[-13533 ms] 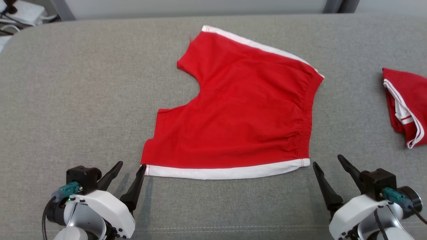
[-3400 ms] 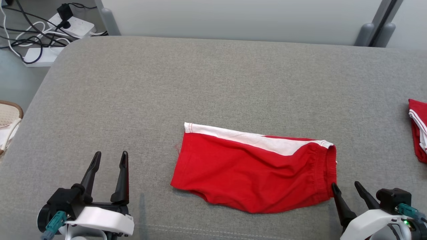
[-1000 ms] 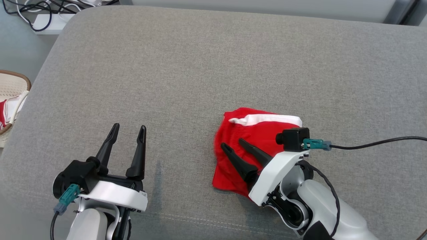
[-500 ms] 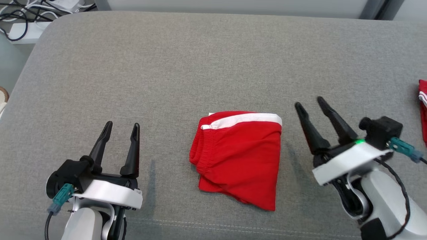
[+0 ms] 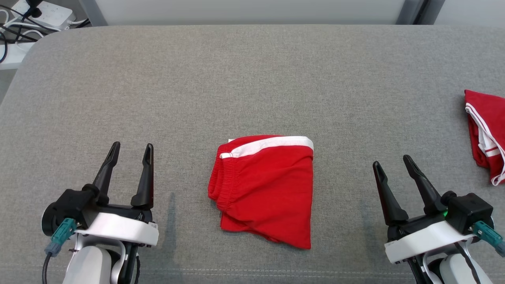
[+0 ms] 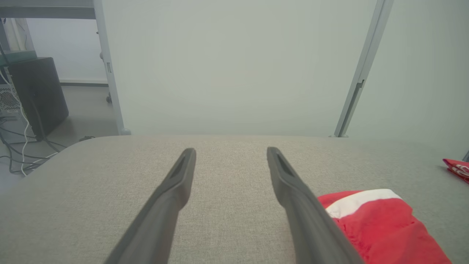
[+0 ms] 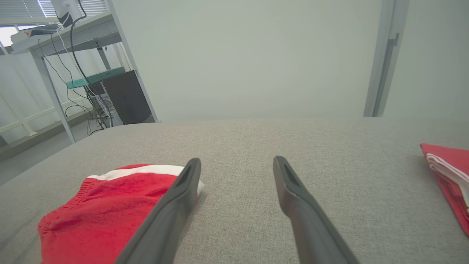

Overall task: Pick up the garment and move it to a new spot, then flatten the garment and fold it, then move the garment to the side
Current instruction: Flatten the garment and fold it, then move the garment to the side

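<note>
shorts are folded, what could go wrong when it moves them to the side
1. The folded shorts lie in loose layers with uneven left and near edges; a pinch on the top layer alone would likely undo the fold.
2. A second red garment lies at the right; a move that way could overlap it.
The left claw and right claw stand open, off the cloth.

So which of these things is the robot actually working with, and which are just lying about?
In the job:
folded red shorts, mid-cushion
left gripper, open, beside them
right gripper, open, beside them
grey cushion they lie on

Lying about:
other red garment at the far right
power strips and cables on the floor
dark computer case
</note>
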Robot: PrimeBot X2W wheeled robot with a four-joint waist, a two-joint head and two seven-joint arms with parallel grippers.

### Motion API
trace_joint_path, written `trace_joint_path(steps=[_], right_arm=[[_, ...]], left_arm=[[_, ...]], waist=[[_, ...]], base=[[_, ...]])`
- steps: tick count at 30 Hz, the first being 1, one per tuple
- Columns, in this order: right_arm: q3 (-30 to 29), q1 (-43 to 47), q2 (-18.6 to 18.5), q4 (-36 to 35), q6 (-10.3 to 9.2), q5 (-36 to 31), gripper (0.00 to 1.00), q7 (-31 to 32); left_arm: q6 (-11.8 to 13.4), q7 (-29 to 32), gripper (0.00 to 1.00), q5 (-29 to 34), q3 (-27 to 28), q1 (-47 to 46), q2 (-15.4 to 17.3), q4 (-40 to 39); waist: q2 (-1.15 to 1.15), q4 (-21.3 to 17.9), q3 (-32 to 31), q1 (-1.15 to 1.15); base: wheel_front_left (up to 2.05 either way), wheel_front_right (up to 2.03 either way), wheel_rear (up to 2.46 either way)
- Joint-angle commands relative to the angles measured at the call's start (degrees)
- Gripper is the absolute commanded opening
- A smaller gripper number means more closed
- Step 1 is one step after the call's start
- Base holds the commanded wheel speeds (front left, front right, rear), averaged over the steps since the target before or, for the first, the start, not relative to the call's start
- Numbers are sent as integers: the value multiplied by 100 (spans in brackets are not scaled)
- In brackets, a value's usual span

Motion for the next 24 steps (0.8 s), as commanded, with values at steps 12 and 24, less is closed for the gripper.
trace_joint_path(steps=[12, 24], right_arm=[[450, -240, 162, 412, 9, 337, 100, -76], [2055, -1281, -49, 2078, 9, 1949, 100, 56]], left_arm=[[66, -34, 100, 44, 130, -25, 157, -140], [35, -34, 100, -45, -164, -218, -9, -49]], waist=[[0, 147, -67, 0], [0, 760, 91, 0]], base=[[0, 0, 0], [0, 0, 0]])
